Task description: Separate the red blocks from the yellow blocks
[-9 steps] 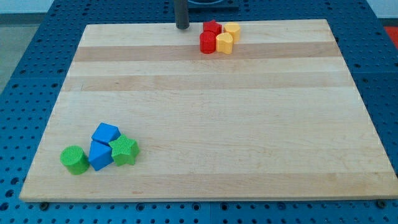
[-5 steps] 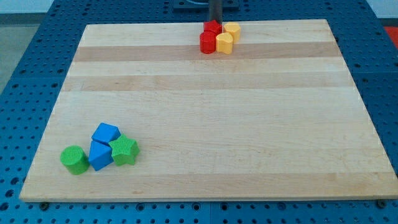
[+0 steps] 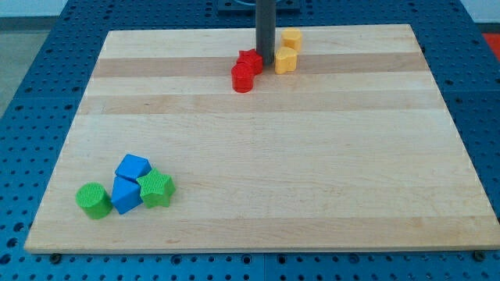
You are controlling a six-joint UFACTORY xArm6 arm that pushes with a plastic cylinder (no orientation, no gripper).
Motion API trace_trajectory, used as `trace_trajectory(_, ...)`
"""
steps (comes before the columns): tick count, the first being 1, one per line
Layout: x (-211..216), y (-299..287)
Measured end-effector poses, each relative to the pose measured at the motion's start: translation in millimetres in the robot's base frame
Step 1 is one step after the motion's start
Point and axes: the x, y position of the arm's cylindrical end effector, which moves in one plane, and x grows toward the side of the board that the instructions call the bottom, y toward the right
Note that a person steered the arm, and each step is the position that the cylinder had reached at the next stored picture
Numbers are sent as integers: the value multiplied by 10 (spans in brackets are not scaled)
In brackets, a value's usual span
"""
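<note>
My tip [image 3: 266,63] stands between 2 red blocks [image 3: 247,70] and 2 yellow blocks [image 3: 286,51]; no fingers, bare rod only.

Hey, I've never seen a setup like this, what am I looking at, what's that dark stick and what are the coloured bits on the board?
You are seeing one camera view of a wooden board. The dark stick is a robot arm's rod; my tip slides along the board and pushes blocks. It holds nothing. Right now it stands between two red blocks on its left and two yellow blocks on its right. At the view's bottom left sit two blue blocks, a green cylinder and a green star.
</note>
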Motion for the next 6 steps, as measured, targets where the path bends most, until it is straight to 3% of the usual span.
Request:
trace_trajectory(2,163,-715)
trace_trajectory(5,663,-1131)
trace_trajectory(6,663,-1581)
